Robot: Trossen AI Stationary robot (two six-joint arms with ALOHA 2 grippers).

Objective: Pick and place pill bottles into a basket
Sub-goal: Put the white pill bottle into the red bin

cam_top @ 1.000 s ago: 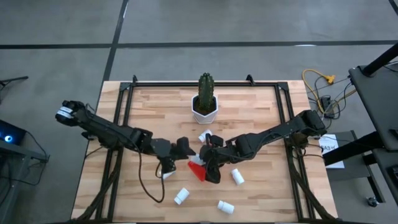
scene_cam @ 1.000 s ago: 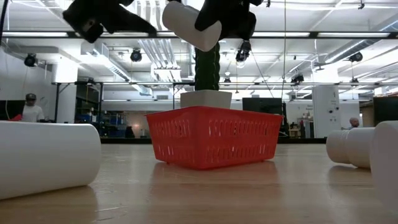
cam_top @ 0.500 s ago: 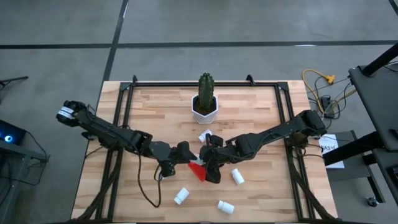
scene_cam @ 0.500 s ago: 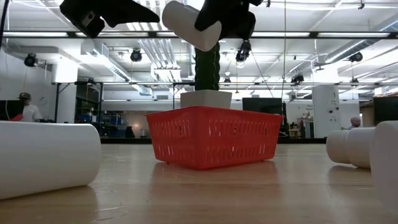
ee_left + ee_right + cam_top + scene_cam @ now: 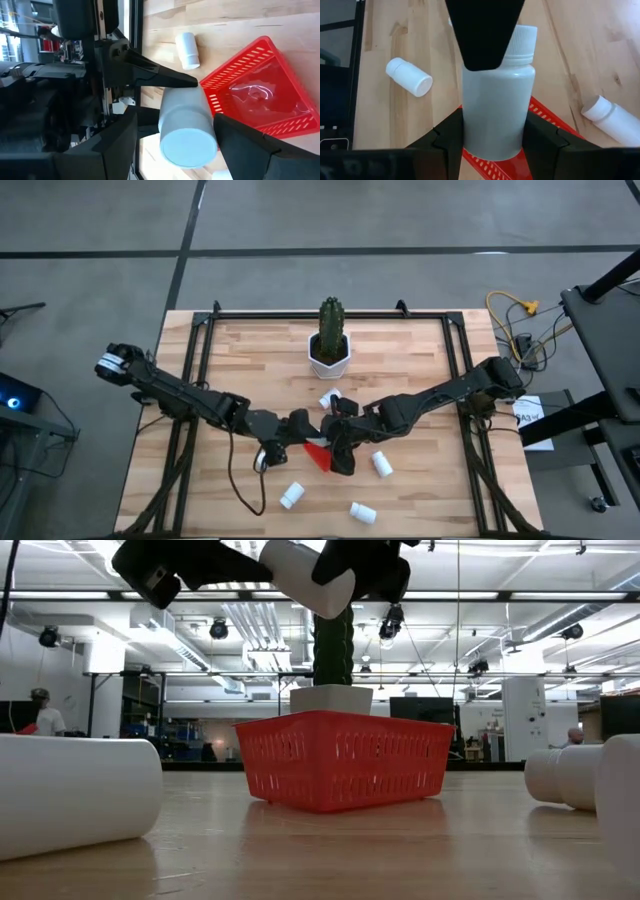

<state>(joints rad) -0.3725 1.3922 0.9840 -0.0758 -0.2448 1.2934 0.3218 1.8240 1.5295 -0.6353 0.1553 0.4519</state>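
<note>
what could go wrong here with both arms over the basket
1. The left gripper and right gripper are close together above the red basket, with only the right one holding a pill bottle; the arms may collide.
2. The basket is small and low-walled, so a bottle dropped from this height might bounce out or miss.
3. A bump could shove the basket toward the cactus pot.

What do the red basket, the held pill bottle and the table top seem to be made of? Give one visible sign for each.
Basket: probably moulded plastic, shown by its thin slotted walls and glossy floor. Pill bottle: likely matte white plastic, uniformly smooth with a ribbed cap. Table top: wood, apparently jointed strips, with visible grain.
</note>
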